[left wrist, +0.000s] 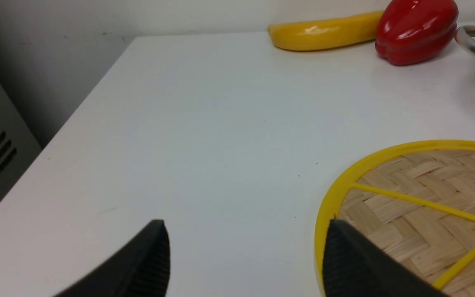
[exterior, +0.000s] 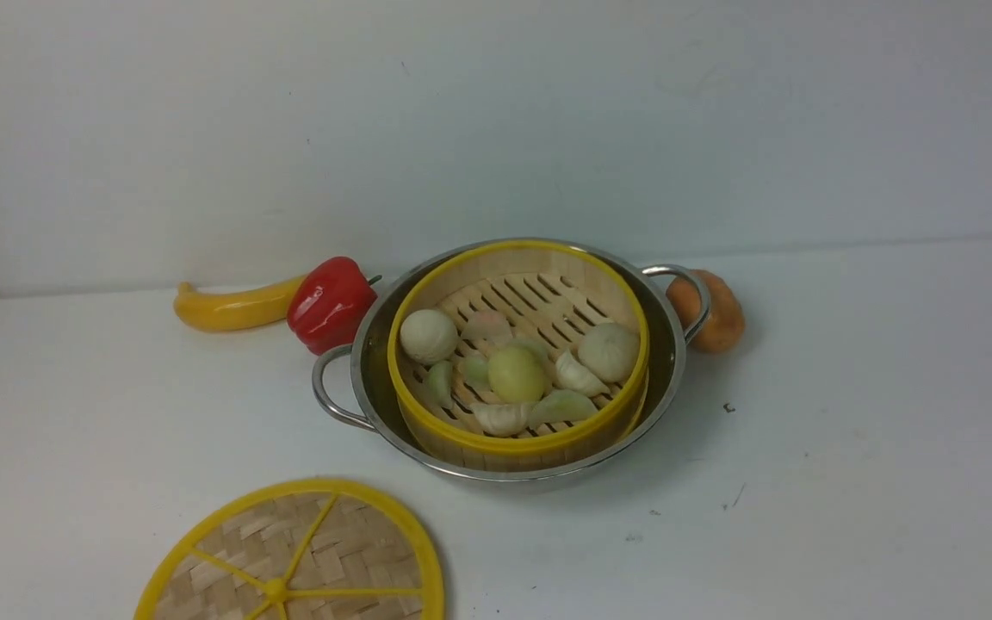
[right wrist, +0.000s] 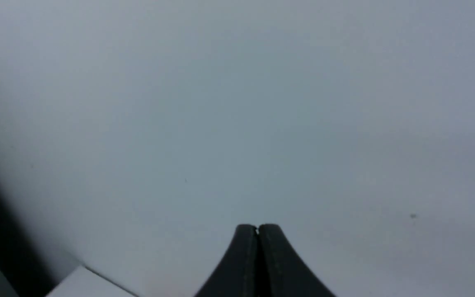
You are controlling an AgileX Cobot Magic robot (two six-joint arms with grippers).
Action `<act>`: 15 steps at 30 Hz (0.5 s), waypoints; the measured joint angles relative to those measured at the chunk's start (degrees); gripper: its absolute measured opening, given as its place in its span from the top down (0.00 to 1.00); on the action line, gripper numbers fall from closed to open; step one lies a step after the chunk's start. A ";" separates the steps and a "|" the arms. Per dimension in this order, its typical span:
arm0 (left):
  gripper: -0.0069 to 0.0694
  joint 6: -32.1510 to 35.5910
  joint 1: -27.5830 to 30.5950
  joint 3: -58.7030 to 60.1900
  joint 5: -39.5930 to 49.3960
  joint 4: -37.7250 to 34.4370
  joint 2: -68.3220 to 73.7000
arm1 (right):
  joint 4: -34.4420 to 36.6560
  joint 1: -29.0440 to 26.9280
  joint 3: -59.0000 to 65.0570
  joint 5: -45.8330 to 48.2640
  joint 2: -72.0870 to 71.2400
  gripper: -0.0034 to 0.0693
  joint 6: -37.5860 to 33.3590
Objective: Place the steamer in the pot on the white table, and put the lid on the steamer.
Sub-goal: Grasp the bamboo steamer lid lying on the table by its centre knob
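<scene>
Spreading across the front and left wrist views, the plain white flat worktop [exterior: 849, 430] carries a few small dark specks and meets a pale wall at the back. Near its middle stands the wide, shallow, shiny stainless-steel pot [exterior: 677, 344] with two looped wire handles, one to the robot's left and one to its right. Inside the pot sits the round bamboo steamer [exterior: 496, 269] with yellow plastic rims and a slatted floor, upright and uncovered, its top rim rising above the pot's edge. The flat round lid [exterior: 332, 551] of woven bamboo strips, with a thick yellow rim, yellow spokes and a small centre knob, lies flat on the worktop at the near left, apart from the pot and partly cut off by the front view's lower edge.

Behind the pot's left handle rests a glossy red bell pepper [exterior: 331, 303], with a long curved yellow vegetable [exterior: 233, 308] touching its far-left side. A rounded orange-brown lump [exterior: 724, 314] sits just behind the right handle.

Three pale round buns [exterior: 429, 336] and several small folded dumplings [exterior: 503, 418] lie on the steamer's floor.

The left claw [left wrist: 245, 231] is spread wide and empty, low over the worktop, one dark finger [left wrist: 353, 260] overlapping the lid's rim in its wrist view; contact cannot be judged. The right claw [right wrist: 257, 231] is pressed together on nothing, above bare worktop.
</scene>
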 joint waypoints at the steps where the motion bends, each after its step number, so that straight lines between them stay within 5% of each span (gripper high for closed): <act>1: 0.30 0.00 0.00 0.00 0.00 0.00 0.00 | 0.06 0.00 0.00 -0.07 -0.83 0.95 0.00; 15: 0.30 0.00 0.00 0.00 0.00 0.00 0.00 | 6.52 0.00 -0.06 -0.31 -5.85 0.92 2.26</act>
